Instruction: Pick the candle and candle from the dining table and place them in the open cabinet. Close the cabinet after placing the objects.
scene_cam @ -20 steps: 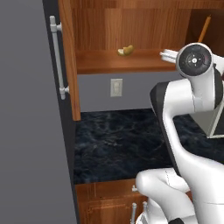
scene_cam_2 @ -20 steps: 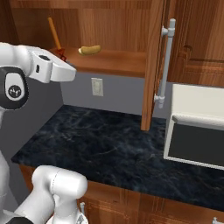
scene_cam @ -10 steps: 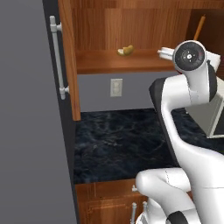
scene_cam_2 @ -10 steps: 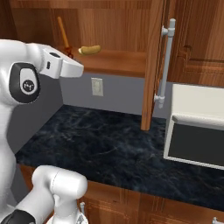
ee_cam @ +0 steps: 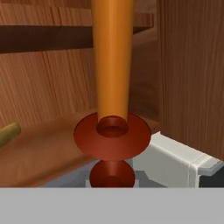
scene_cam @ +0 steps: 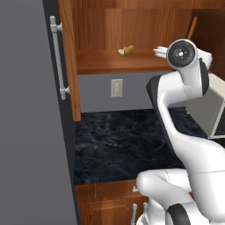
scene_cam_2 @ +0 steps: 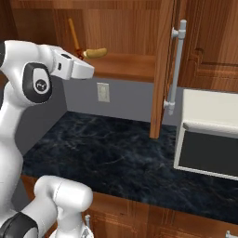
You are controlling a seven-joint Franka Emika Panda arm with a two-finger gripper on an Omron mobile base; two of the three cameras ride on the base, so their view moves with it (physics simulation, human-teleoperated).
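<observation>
My gripper [scene_cam_2: 79, 57] is shut on the dark red holder base [ee_cam: 112, 135] of the thin orange candle [ee_cam: 113, 61]. The candle [scene_cam_2: 73, 35] stands nearly upright, leaning a little, in front of the open cabinet's lower shelf [scene_cam_2: 125, 65]. In the left base view the candle [scene_cam: 193, 27] sticks up behind my wrist, at the right end of the shelf [scene_cam: 110, 62]. Both cabinet doors stand open: the left door [scene_cam: 67, 52] and the right door [scene_cam_2: 162, 69], each with a long steel bar handle [scene_cam_2: 176, 65]. The dining table is out of view.
A yellow banana-like fruit [scene_cam: 126, 50] lies on the shelf, left of the candle. Below is a black stone counter [scene_cam: 123, 140] with a wall outlet [scene_cam: 116, 87] behind it. A white microwave [scene_cam_2: 209, 135] stands at the right. A tall grey panel [scene_cam: 26, 132] fills the left.
My arm has carried the candle closer to the shelf and toward the banana-like fruit. The wrist has swung leftward in the left base view. The gripper has stayed shut on the candle.
</observation>
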